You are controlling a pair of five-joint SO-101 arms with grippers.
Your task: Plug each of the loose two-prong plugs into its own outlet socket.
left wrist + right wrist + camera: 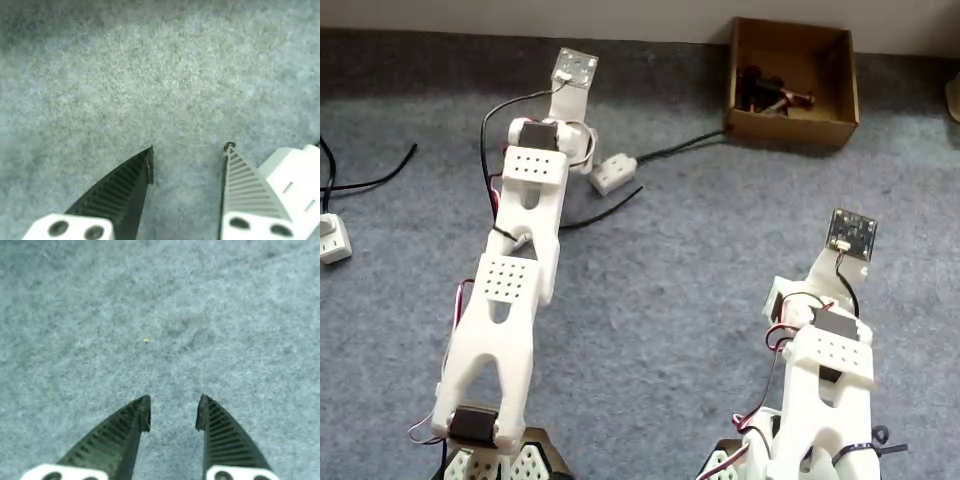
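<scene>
A white outlet socket block lies on the grey carpet beside the head of my left arm; its black cord runs toward the cardboard box. In the left wrist view the same socket block sits just outside the white finger of my left gripper, which is open over bare carpet. A second white socket block lies at the far left edge. A loose black cord trails out from under the left arm. My right gripper is open above bare carpet, nothing between its fingers.
A cardboard box holding small parts stands at the back right. Another black cord curves across the carpet at the far left. Open carpet lies between the two arms. My right arm is at the front right.
</scene>
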